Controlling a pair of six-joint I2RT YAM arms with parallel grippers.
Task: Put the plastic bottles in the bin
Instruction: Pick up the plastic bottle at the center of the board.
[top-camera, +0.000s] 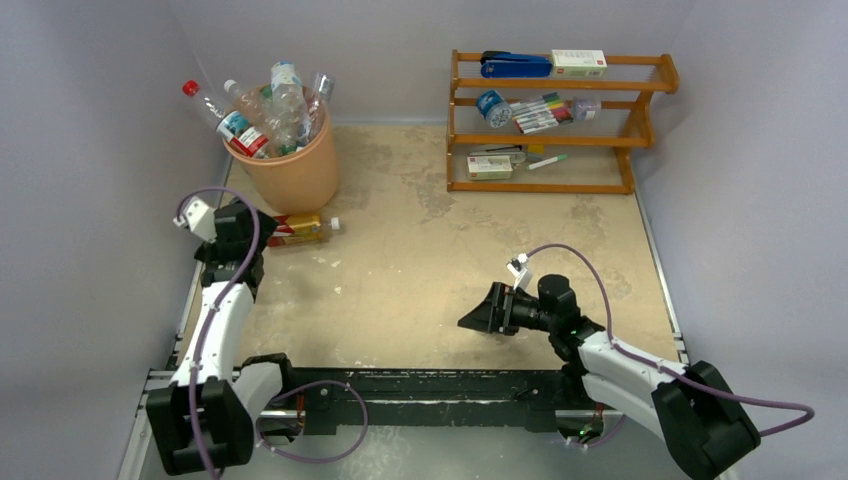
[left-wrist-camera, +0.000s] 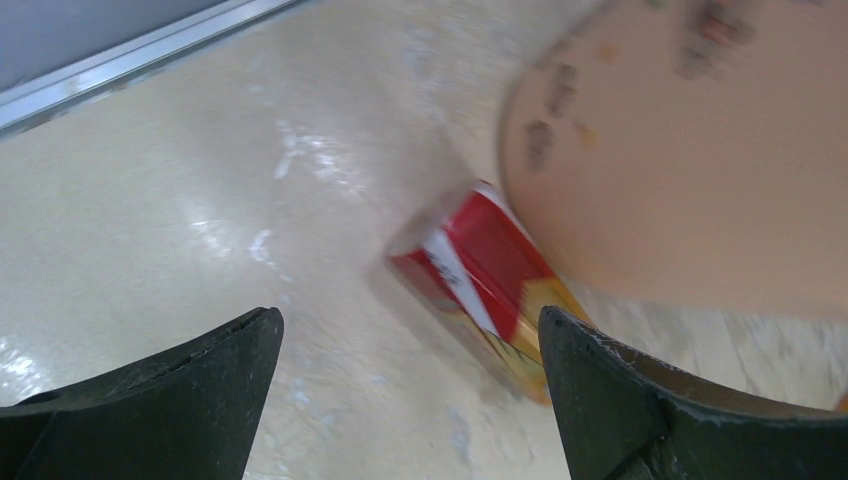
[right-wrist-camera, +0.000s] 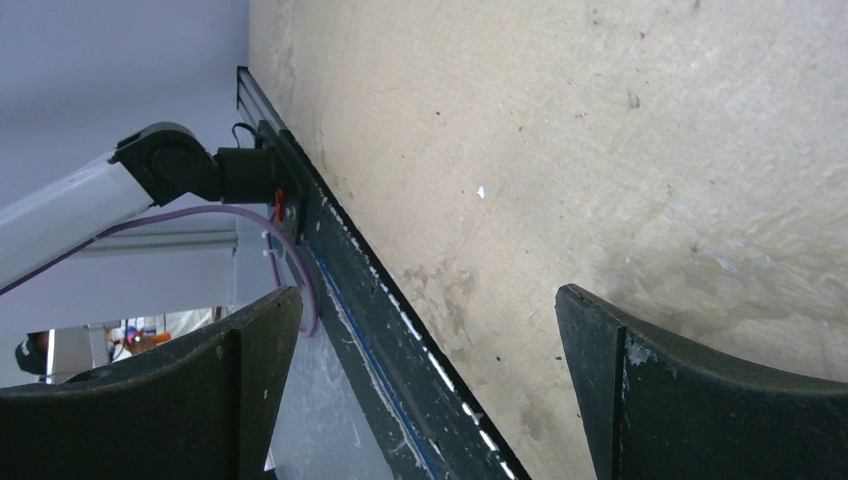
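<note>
Now the left hand (left-wrist-camera: 408, 325) is hovering with its fingers apart over the bottle (left-wrist-camera: 480, 270), which is lying on the counter (left-wrist-camera: 200, 200) just beside the bin (left-wrist-camera: 700, 170). The bin is crowding one side, so descending straight and closing across the bottle's narrow faces looks safest. The right hand (right-wrist-camera: 428, 300) is idling, fingers apart.

Table (top-camera: 430, 270): beige top, worn and blotched (pale scuffs near centre), with a metal rail (top-camera: 655, 260) along the left and right edges. Bin (top-camera: 300, 175) stands upright, far left. One boxy red-and-gold bottle (top-camera: 298, 229) lies on its side just beside the bin's near base. Wooden rack (top-camera: 540, 186) stands far right, well apart from both.
</note>
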